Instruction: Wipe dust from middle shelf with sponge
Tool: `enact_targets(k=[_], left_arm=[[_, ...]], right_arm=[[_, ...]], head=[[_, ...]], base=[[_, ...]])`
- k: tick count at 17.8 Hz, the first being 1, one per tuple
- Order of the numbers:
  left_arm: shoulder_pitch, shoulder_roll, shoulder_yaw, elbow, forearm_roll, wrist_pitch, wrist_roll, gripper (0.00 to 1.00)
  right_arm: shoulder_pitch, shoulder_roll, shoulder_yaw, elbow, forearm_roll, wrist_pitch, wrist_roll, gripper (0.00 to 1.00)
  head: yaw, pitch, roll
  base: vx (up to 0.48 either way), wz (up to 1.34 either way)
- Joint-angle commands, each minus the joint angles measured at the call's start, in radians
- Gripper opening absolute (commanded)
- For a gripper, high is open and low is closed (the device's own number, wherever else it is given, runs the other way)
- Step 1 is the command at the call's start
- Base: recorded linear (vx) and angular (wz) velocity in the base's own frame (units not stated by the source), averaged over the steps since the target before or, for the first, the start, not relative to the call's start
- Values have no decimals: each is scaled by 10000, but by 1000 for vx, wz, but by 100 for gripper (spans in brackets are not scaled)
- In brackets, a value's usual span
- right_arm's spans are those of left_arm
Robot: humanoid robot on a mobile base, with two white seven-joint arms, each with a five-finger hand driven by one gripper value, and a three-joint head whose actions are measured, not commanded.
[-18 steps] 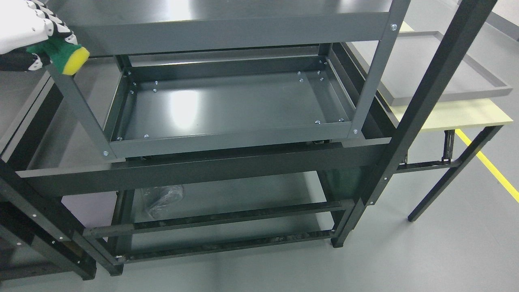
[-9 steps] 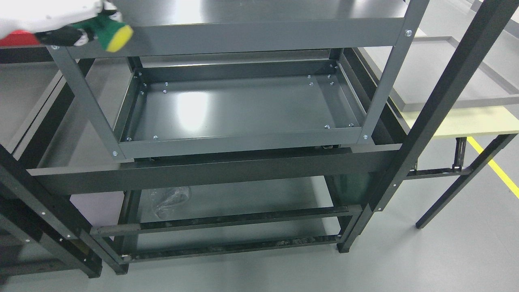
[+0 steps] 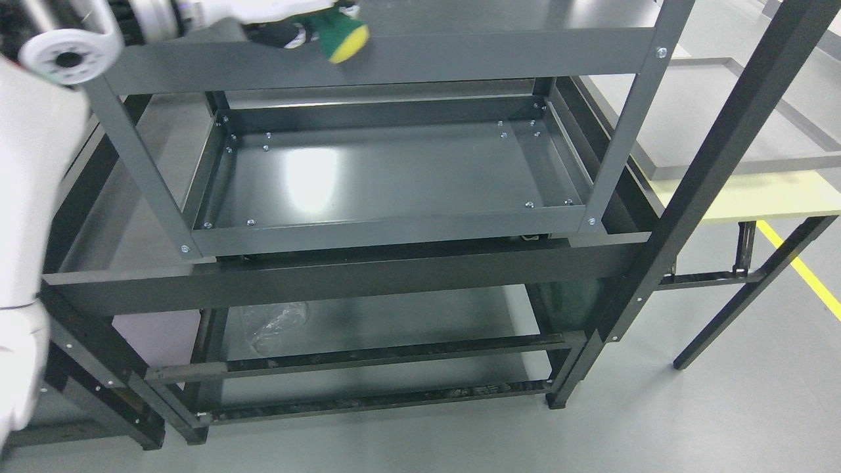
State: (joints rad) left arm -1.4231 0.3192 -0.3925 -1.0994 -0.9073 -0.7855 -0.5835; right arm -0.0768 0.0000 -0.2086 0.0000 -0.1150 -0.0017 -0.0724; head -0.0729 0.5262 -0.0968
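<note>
My left hand (image 3: 292, 29) reaches in from the upper left and is shut on a green and yellow sponge (image 3: 341, 38). The sponge sits at the front rail of the top shelf (image 3: 460, 56) of a grey metal cart, left of the middle. The middle shelf (image 3: 387, 174) is a shallow grey tray below, bare, with a bright glare patch. My left arm (image 3: 33, 177) fills the left edge of the picture. The right hand does not show.
A black metal rack frame (image 3: 716, 151) surrounds the cart, with its crossbar (image 3: 341, 276) in front. A crumpled clear plastic bag (image 3: 269, 322) lies on the bottom level. A yellowish table (image 3: 755, 194) with a grey tray (image 3: 723, 105) stands at the right.
My left hand has carried the sponge to the right along the top shelf's front rail. My arm now shows large at the left edge. The camera shifted between the first and second earlier frames.
</note>
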Motion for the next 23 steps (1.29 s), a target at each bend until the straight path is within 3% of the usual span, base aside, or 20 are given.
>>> enact_targets(k=[1, 4, 10, 12, 14, 23], left_arm=[[-910, -3018, -1671, 2710, -1113, 1, 128, 1], [-925, -3018, -2454, 2695, -899, 1, 541, 1], [-971, -3018, -3956, 2603, 1045, 1, 1815, 2], [-1047, -3018, -4616, 2390, 1525, 840, 1968, 2], [-1063, -3018, -5016, 2113, 1510, 1044, 2031, 2], [-2260, -3018, -4037, 1423, 1403, 79, 958, 2]], right_arm=[[1, -175, 0, -175, 0, 723, 3, 100], [1, -175, 0, -175, 0, 723, 3, 100], [1, -175, 0, -175, 0, 723, 3, 100], [1, -175, 0, -175, 0, 723, 3, 100], [1, -175, 0, -175, 0, 723, 3, 100], [1, -175, 0, -175, 0, 723, 3, 100]], head=[[0, 0, 0], [0, 0, 0], [0, 0, 0], [0, 0, 0], [0, 0, 0], [0, 0, 0]], base=[[0, 0], [0, 0], [5, 62], [13, 96], [3, -2], [-9, -17]])
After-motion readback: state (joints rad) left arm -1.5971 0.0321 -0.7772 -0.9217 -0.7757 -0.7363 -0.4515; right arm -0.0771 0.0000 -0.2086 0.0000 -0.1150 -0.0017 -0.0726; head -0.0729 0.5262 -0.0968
